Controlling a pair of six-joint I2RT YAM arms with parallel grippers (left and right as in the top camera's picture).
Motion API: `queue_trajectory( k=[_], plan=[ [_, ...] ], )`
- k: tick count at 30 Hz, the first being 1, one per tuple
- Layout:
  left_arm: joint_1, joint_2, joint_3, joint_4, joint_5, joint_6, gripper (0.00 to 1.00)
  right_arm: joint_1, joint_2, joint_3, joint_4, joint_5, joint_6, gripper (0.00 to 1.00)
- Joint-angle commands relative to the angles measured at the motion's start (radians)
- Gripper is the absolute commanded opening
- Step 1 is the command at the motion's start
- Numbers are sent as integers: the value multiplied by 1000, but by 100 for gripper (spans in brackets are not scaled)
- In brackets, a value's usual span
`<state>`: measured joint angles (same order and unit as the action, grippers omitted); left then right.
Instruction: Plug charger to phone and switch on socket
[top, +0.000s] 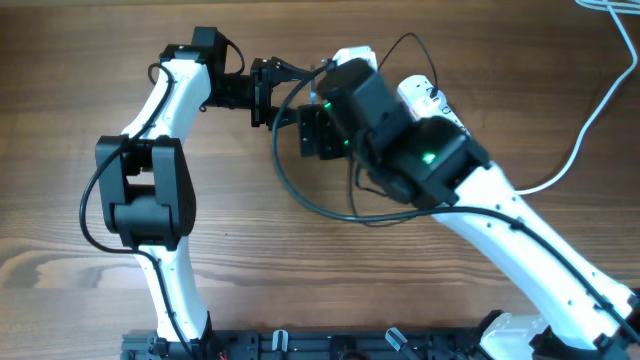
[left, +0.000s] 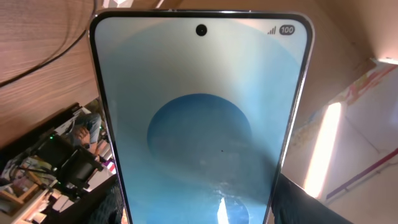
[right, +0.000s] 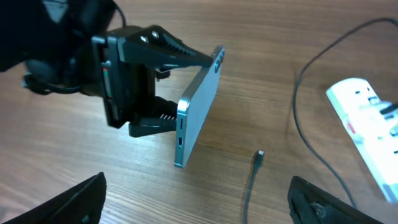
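Observation:
The phone (left: 199, 112) fills the left wrist view with its teal-blue screen. My left gripper (right: 168, 87) is shut on it and holds it on edge, tilted, well above the wood (right: 198, 106). The charger's small plug (right: 258, 155) lies on the table to the right of the phone's low end, not connected. Its thin black cable loops across the table (top: 300, 195). My right gripper (right: 198, 186) is open and empty, hovering over the plug and the phone's low end. The white socket (right: 367, 124) lies at the right; it also shows in the overhead view (top: 425, 97).
A thick white cord (top: 600, 100) runs from the socket towards the far right corner. In the overhead view my right wrist (top: 360, 110) covers the phone and plug. My left arm (top: 150, 180) stands at the left. A black rail (top: 330, 345) lines the front edge.

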<state>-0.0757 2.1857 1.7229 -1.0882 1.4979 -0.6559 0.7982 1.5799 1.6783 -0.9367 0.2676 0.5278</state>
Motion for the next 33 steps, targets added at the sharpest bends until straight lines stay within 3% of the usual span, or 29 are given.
queue_trajectory(
  k=[1,7,12,21,27,33],
  plan=[
    [-6,-41,-1,-15,23,-7,65,31,76,24,16,102,109,93],
    [-8,-41,-1,-23,19,-7,65,35,152,23,45,159,131,91],
    [-8,-41,-2,-23,4,-6,65,35,166,23,120,162,108,70],
    [-8,-41,-1,-23,3,-3,64,35,223,23,143,266,104,70],
    [-8,-41,-1,-23,0,2,65,35,225,23,159,283,105,60],
    [-8,-41,-2,-23,0,1,65,35,248,23,161,241,129,58]
  ],
)
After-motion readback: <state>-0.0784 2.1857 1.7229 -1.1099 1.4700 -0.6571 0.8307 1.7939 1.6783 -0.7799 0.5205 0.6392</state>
